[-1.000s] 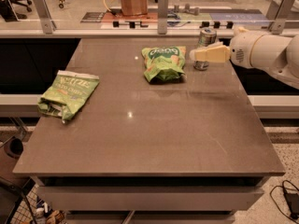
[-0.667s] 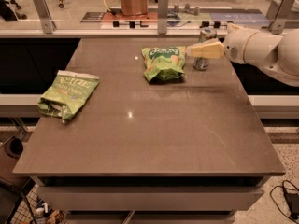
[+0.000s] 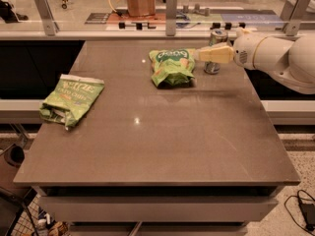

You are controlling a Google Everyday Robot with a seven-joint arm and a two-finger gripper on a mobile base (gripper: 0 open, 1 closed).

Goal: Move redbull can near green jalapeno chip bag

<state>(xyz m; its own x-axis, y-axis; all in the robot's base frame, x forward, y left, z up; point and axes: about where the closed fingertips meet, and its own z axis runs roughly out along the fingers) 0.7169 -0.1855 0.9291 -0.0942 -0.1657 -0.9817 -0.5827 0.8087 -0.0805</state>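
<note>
The redbull can (image 3: 215, 36) stands upright at the far right of the table, its middle hidden behind my gripper. My gripper (image 3: 201, 54) reaches in from the right, crossing in front of the can, with its tip just beside the brighter green bag (image 3: 171, 66). The green jalapeno chip bag (image 3: 72, 99), light green with a white band, lies near the table's left edge, far from the can.
The brown table (image 3: 162, 136) has a glass barrier with metal posts (image 3: 171, 6) along its far edge. A brown paper bag (image 3: 141, 1) stands behind the barrier. My white arm (image 3: 280, 58) extends over the table's right edge.
My gripper has moved slightly further left across the front of the can, with its tip now next to the brighter green bag. The can and both bags have not moved.
</note>
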